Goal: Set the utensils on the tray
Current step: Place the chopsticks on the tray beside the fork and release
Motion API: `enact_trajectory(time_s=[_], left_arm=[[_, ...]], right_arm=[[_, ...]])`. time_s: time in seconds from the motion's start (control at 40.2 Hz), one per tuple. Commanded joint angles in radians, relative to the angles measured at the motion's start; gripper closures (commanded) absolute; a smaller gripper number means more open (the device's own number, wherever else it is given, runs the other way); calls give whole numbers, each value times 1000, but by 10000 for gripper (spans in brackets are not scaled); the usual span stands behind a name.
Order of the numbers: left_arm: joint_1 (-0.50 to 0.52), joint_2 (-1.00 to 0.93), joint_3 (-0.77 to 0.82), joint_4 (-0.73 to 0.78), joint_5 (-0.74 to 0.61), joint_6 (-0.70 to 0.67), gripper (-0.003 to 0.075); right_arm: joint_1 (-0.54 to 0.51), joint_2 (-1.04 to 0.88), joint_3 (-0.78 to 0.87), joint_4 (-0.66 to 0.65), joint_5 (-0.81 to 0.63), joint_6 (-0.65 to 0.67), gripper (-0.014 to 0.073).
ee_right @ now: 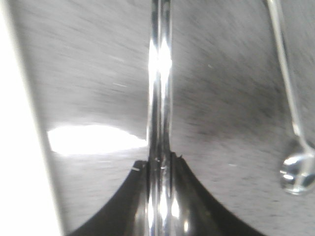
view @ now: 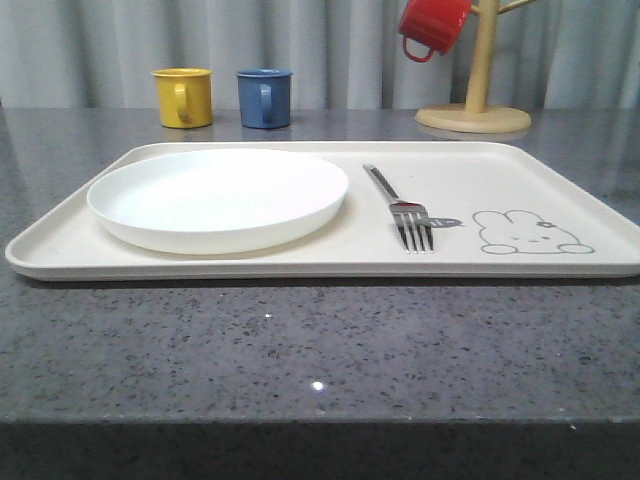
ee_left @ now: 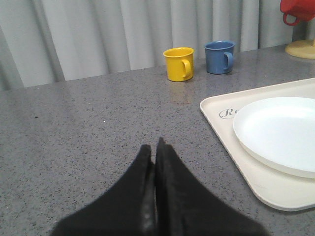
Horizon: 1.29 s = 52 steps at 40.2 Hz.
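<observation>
On the grey speckled desk [view: 300, 340] lies the cream tray [view: 560, 180], its long side running across the front view. The round white plate [view: 218, 198] rests on the tray's 9 o'clock half, and the fork [view: 400, 208] lies on the tray just beside the plate at its 3 o'clock side, handle toward 12 o'clock and tines toward 6 o'clock, close to the grey rabbit drawing [view: 530, 232]. Beyond the tray, toward 12 o'clock, a yellow cup [view: 183, 97] and a blue cup [view: 264, 97] stand near each other on the desk, and a red cup [view: 432, 25] hangs on a wooden stand [view: 474, 110] toward 1 o'clock. In the left wrist view the left claw [ee_left: 154, 152] hangs over bare desk with its dark fingers pressed together and nothing between them; the tray's corner with the plate on it sits off to one side, apart from the claw. In the right wrist view the right claw [ee_right: 160, 164] is clamped on a slim shiny chopsticks pair [ee_right: 160, 73], whose straight length runs away from the fingers over the desk. A spoon [ee_right: 295, 167] lies on the desk nearby, apart from the held piece, and a pale edge of the tray shows at the opposite side of that view.
</observation>
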Motion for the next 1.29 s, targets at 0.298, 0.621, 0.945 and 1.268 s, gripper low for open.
enact_trajectory(time_s=[0.298,0.621,0.945,1.268], left_arm=[[-8,13,-28,-10,-88,-2,738],[-8,13,-28,-10,-88,-2,738],[-8,13,-28,-10,-88,-2,738],[-8,13,-28,-10,-88,-2,738]], right_arm=[[369,13,-52,0,41,214,573],[420,142,-53,21,27,291,565],[420,162,-53,41,2,298,544],[418,145,-55,28,36,294,251]])
